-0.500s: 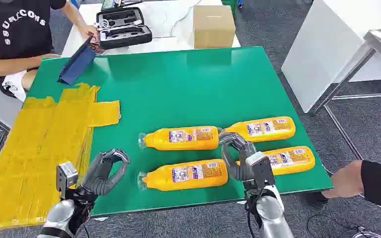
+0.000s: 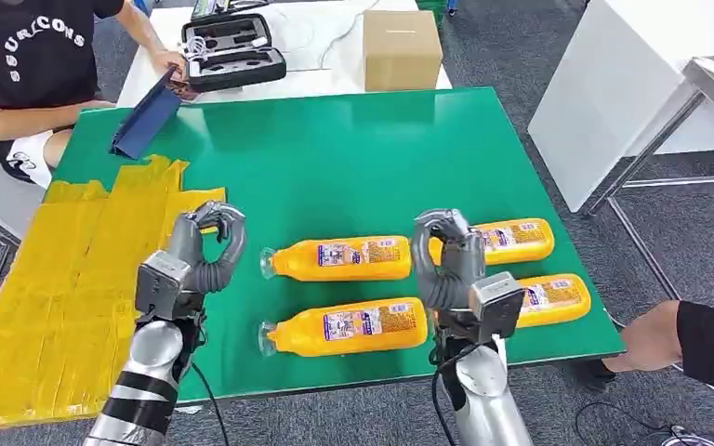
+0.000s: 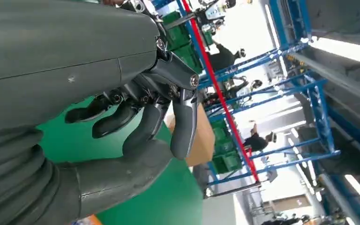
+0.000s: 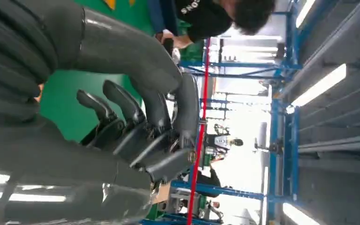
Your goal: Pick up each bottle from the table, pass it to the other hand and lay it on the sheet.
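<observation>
The right hand [image 2: 446, 269] hovers with curled fingers holding nothing, between the bottles on the desk [image 2: 353, 149] — the near bottle [image 2: 349, 327] lies off to its left, so it should move left before lowering over that one's middle. Farther off, the left hand [image 2: 200, 255] waits empty, fingers curled, beside the yellow sheet [image 2: 65, 279].

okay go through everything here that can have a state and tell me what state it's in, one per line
Left hand: raised, fingers curled, holding nothing.
Right hand: raised, fingers curled, holding nothing.
Four orange bottles: lying flat on the green table, untouched.
Yellow sheet: flat, nothing on it.
Black case: open.
Cardboard box: closed.
</observation>
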Controlling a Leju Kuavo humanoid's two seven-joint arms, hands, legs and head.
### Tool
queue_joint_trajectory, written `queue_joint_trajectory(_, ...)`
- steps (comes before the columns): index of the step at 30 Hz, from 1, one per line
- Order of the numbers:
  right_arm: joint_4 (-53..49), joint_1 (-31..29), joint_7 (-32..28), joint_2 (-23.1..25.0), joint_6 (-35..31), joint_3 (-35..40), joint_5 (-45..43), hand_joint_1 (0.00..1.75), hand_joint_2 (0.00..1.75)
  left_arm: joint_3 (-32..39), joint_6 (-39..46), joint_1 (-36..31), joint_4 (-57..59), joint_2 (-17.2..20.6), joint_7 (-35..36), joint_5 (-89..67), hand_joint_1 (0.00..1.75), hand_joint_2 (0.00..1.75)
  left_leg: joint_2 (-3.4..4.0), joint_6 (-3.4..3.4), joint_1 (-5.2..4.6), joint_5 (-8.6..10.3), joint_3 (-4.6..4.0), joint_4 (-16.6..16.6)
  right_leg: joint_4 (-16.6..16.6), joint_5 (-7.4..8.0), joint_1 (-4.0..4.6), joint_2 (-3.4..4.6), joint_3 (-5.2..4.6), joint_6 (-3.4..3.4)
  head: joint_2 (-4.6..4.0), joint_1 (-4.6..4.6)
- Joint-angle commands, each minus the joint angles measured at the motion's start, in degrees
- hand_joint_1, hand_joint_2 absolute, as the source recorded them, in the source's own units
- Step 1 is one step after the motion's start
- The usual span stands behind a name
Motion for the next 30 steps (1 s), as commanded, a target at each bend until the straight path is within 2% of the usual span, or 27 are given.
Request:
queue_joint_trajectory(1, 0.50, -2.00, -0.32, -0.95, -0.07, 1.38, -0.37, 1.75, 1.75, -1.38, -0.05, -2.43, 1.98, -0.12, 0.03, 0.25, 1.75, 1.75, -0.01, -0.06, 0.04, -0.16, 0.27, 0.05, 0.03, -0.15, 0.06, -0.09, 0.28, -0.10, 0.00, 0.00)
queue_joint_trajectory(7, 1.32, -2.81, -0.20, -1.22, -0.72, 0.71, 0.06, 1.75, 1.75, -1.39, -0.40, -3.64, 4.45, -0.01, 0.17, 0.62, 1.75, 1.75, 0.00, -0.05, 0.03, -0.11, 0.19, 0.02, 0.02, -0.10, 0.05, -0.07, 0.19, -0.08, 0.00, 0.02)
queue_joint_trajectory(8, 2.32, -3.25, 0.84, -1.62, -1.36, 0.70, 1.25, 1.38, 1.75, -1.16, -0.41, -3.68, 4.72, 0.01, 0.18, 0.80, 1.71, 1.75, 0.00, -0.04, 0.02, -0.08, 0.16, 0.00, 0.00, -0.07, 0.03, -0.06, 0.16, -0.07, 0.00, 0.00)
queue_joint_trajectory(9, 3.84, -3.85, 2.27, -2.23, -2.24, 0.75, 3.04, 0.23, 1.75, -0.85, -0.24, -3.46, 4.67, 0.03, 0.17, 1.01, 0.35, 1.75, 0.01, -0.03, 0.02, -0.04, 0.10, -0.02, -0.02, -0.03, 0.03, -0.04, 0.10, -0.06, 0.00, 0.02)
queue_joint_trajectory(10, 4.78, -4.22, 2.98, -2.53, -2.89, 0.78, 4.24, 0.00, 1.75, -0.62, -0.01, -3.29, 4.56, 0.01, 0.16, 1.12, 0.00, 1.75, 0.04, -0.05, 0.04, -0.13, 0.31, -0.01, -0.03, -0.10, 0.06, -0.05, 0.31, -0.10, 0.00, 0.00)
queue_joint_trajectory(14, 13.58, -8.29, 8.97, -5.21, -6.04, 2.38, 14.20, 0.00, 1.75, 1.03, 2.34, -2.55, 4.42, -0.19, 0.75, 1.13, 0.00, 1.75, 0.14, -0.03, 0.03, -0.10, 0.29, -0.04, -0.08, -0.03, 0.05, 0.07, 0.28, -0.07, 0.00, 0.02)
queue_joint_trajectory(15, 15.77, -9.27, 10.32, -5.41, -6.42, 2.42, 15.79, 0.00, 0.00, 1.30, 2.65, -2.52, 4.60, -0.21, 0.95, 1.10, 0.00, 1.75, 0.12, -0.03, 0.04, -0.07, 0.21, -0.05, -0.10, 0.00, 0.06, 0.07, 0.21, -0.05, 0.00, 0.02)
queue_joint_trajectory(19, 20.59, -12.07, 13.57, -6.09, -8.75, 3.75, 22.14, 0.00, 0.00, 1.81, 2.66, -2.39, 4.79, -0.26, 1.22, 1.40, 0.00, 1.75, 0.19, -0.04, 0.03, -0.12, 0.37, -0.06, -0.10, -0.04, 0.06, 0.11, 0.35, -0.08, 0.00, 0.02)
queue_joint_trajectory(20, 21.95, -12.88, 14.94, -6.25, -11.32, 4.45, 26.23, 0.00, 0.00, 2.25, 2.82, -2.06, 4.23, -0.64, 1.20, 1.76, 0.00, 1.75, 0.15, -0.04, 0.03, -0.12, 0.34, -0.04, -0.08, -0.05, 0.05, 0.08, 0.34, -0.08, 0.00, 0.02)
queue_joint_trajectory(24, 23.91, -14.13, 19.50, -6.58, -14.50, 7.03, 36.67, 0.00, 0.00, 2.73, 2.74, -1.26, 2.72, -1.26, 1.39, 2.26, 0.00, 1.75, 0.13, -0.04, 0.02, -0.10, 0.23, -0.04, -0.05, -0.04, 0.04, 0.08, 0.23, -0.05, 0.00, 0.02)
queue_joint_trajectory(26, 26.80, -15.78, 23.87, -6.62, -17.51, 9.27, 46.59, 0.00, 0.00, 2.78, 2.22, -1.61, 2.96, -1.71, 1.80, 2.41, 0.00, 1.75, 0.17, -0.05, 0.03, -0.17, 0.36, -0.01, -0.04, -0.09, 0.06, 0.09, 0.35, -0.08, 0.00, 0.02)
queue_joint_trajectory(27, 27.59, -16.19, 24.87, -6.57, -17.71, 9.73, 48.43, 0.00, 1.75, 2.72, 2.07, -1.72, 3.06, -1.80, 1.90, 2.40, 0.00, 1.75, 0.17, -0.04, 0.02, -0.12, 0.25, -0.01, -0.03, -0.05, 0.05, 0.10, 0.24, -0.06, 0.00, 0.00)
queue_joint_trajectory(30, 29.29, -16.98, 25.76, -6.01, -17.58, 10.62, 50.50, 0.00, 1.75, 2.62, 1.82, -2.08, 3.41, -2.04, 2.02, 2.39, 0.00, 1.75, 0.13, -0.05, 0.03, -0.13, 0.28, 0.00, -0.03, -0.07, 0.05, 0.06, 0.29, -0.07, 0.00, 0.02)
